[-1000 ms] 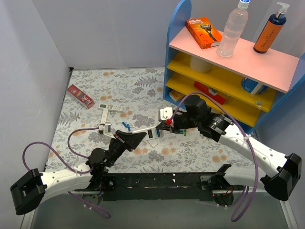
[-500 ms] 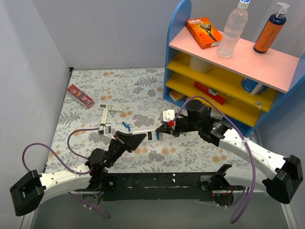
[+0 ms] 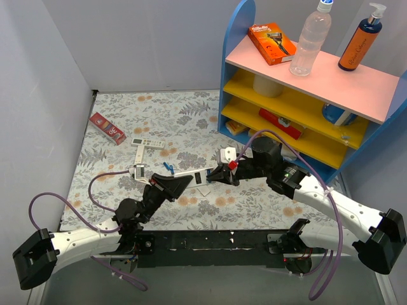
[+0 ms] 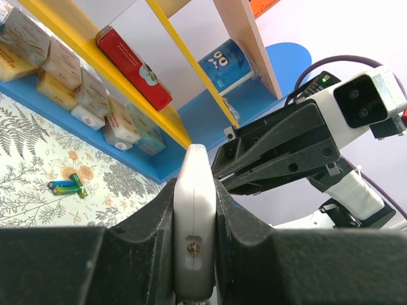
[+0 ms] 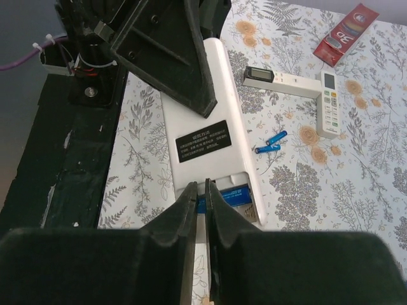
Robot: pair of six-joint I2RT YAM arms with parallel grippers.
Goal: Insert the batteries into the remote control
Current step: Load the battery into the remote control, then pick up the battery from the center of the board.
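Observation:
My left gripper (image 3: 173, 184) is shut on the white remote control (image 3: 191, 173) and holds it back side up above the table. In the left wrist view the remote (image 4: 194, 210) is clamped edge-on between the fingers (image 4: 152, 222). The right wrist view shows its white back (image 5: 203, 108) with a black label and the open recess, where a blue battery (image 5: 232, 196) lies. My right gripper (image 5: 205, 187) is shut, its tips at the left end of that battery. It also shows in the top view (image 3: 213, 176). Two loose blue batteries (image 5: 270, 143) lie on the cloth.
A thinner white remote with a crosswise piece (image 3: 145, 147) and a red box (image 3: 107, 128) lie at the left. A blue and yellow shelf unit (image 3: 305, 108) stands at the right. A blue and a green battery (image 4: 67, 185) lie near its base. A small white cover (image 3: 203, 190) lies under the remote.
My right gripper has moved only slightly at the remote's recess end. The left gripper has kept the remote nearly still.

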